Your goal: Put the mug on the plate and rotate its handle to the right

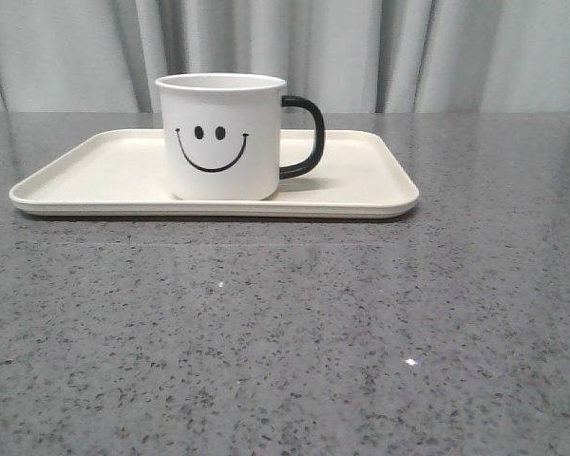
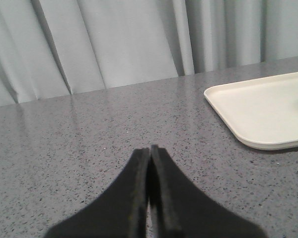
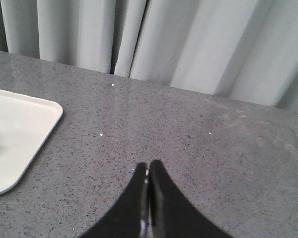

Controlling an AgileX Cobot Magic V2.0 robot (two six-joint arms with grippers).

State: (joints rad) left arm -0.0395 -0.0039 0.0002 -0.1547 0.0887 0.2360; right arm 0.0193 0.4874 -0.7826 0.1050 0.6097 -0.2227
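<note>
The white mug [image 1: 222, 138] with a black smiley face stands upright on the cream plate [image 1: 361, 185], a little left of its middle. Its black handle [image 1: 307, 138] points to the right. No gripper shows in the front view. My left gripper [image 2: 150, 148] is shut and empty over the bare table, with the plate's left end [image 2: 260, 109] off to one side. My right gripper [image 3: 148, 164] is shut and empty over the table, with the plate's right corner [image 3: 20, 134] off to one side. The mug shows in neither wrist view.
The grey speckled table [image 1: 285, 332] reaches from the front edge to the pale curtains [image 1: 408, 47] at the back. Nothing else stands on it.
</note>
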